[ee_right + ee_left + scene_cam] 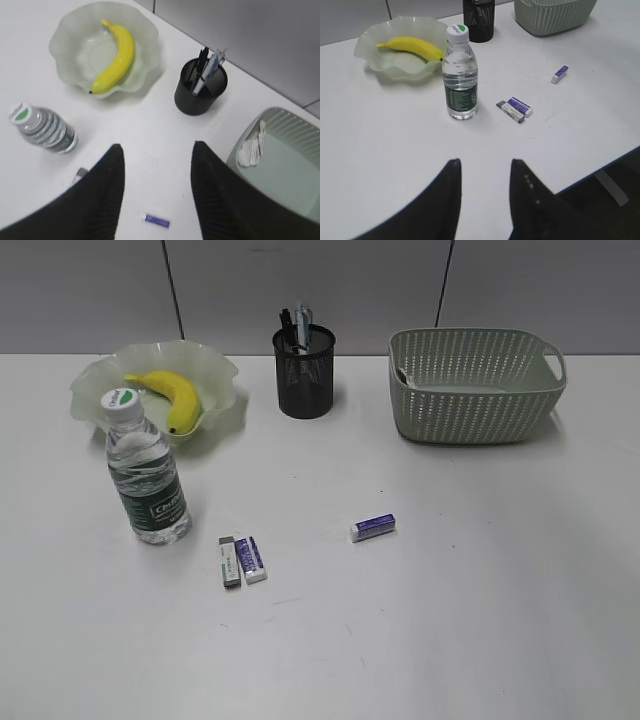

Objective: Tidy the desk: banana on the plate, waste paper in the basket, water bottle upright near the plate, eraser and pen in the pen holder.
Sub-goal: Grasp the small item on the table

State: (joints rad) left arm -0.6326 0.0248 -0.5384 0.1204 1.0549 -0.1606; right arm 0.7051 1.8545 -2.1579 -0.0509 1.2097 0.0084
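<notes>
The banana [175, 395] lies in the wavy pale green plate [95, 380] at the back left. The water bottle [147, 472] stands upright in front of the plate. The black mesh pen holder [304, 375] holds several pens [206, 65]. Waste paper [251, 148] lies in the green basket [475, 415]. Three erasers lie on the desk [450, 600]: two side by side [241, 560] and one apart [372, 528]. My left gripper [485, 165] is open and empty above the desk's near edge. My right gripper [156, 150] is open and empty, high above the lone eraser [156, 220]. Neither gripper shows in the exterior view.
A grey panelled wall [320, 290] runs behind the desk. The desk's front edge and a table leg [612, 187] show at the lower right of the left wrist view.
</notes>
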